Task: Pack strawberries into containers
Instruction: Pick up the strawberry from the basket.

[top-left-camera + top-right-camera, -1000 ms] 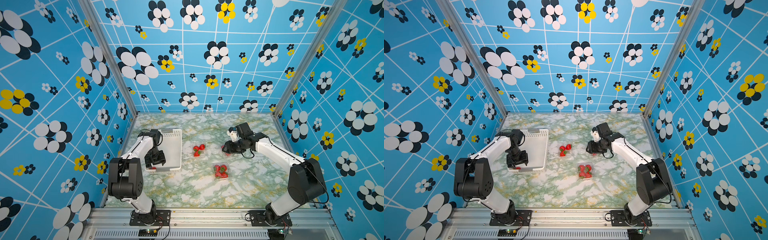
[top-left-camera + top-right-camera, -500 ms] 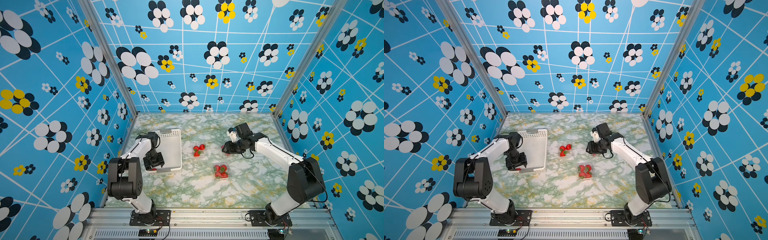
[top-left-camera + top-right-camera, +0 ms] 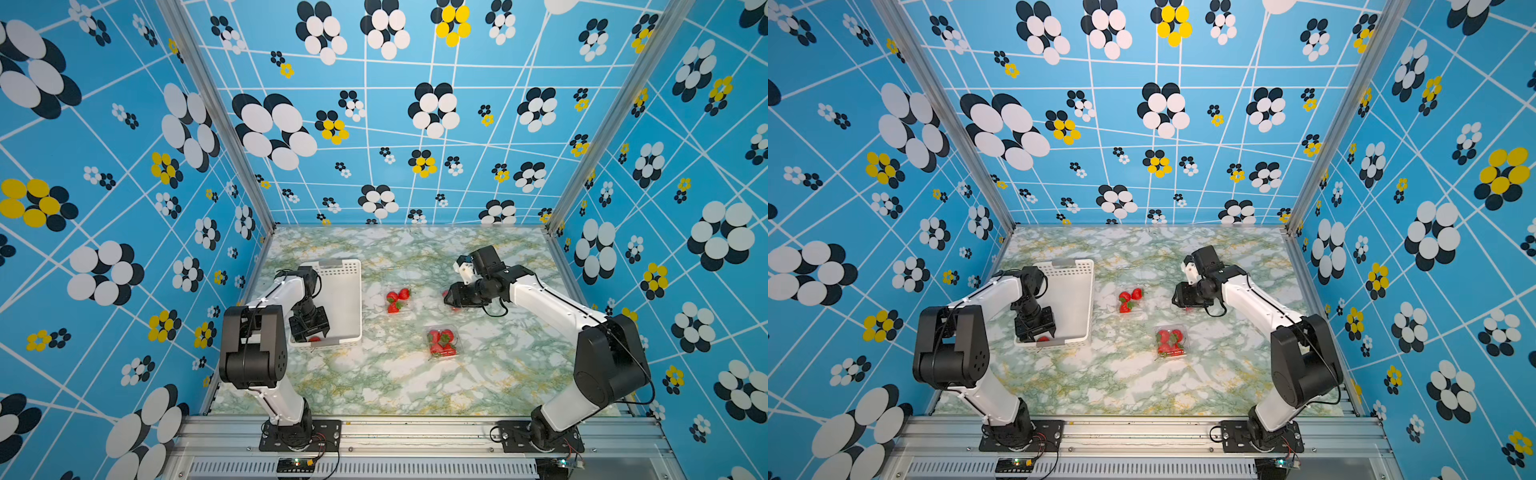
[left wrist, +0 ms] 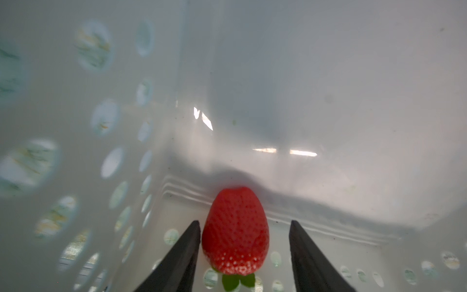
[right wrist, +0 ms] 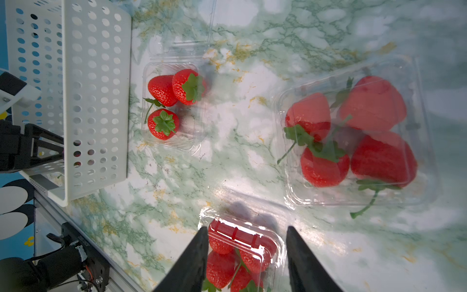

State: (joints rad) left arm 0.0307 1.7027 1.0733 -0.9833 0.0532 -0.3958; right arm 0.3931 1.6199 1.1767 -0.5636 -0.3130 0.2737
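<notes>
The left gripper (image 4: 244, 223) hangs low inside the white basket (image 4: 75, 131), jaws apart around 1 strawberry (image 4: 235, 232). It lies on the basket floor in a corner, its tip pointing away from the gripper and its green cap toward it. 1 finger (image 4: 184, 252) is touching or just beside the berry's flank. The opposite finger stands clear, so nothing is clamped yet.

The berry should be light but soft-skinned and easily bruised, and its taper would let it squirt out of a pinch near the tip. The best hold is probably across the broadest part, just ahead of the cap, with a gentle squeeze. The stem looks too thin to grip. The basket wall just beside the gripper leaves little room.

The right gripper (image 5: 245, 228) has its fingers apart. A closed container (image 5: 275, 242) shows between them in the wrist view, but both top views place that gripper well apart from it, over another filled container (image 5: 298, 199), so I judge it holds nothing. A third container (image 5: 187, 131) holding 3 strawberries lies between the right gripper and the basket. The thin clear plastic will likely flex and slip.
</notes>
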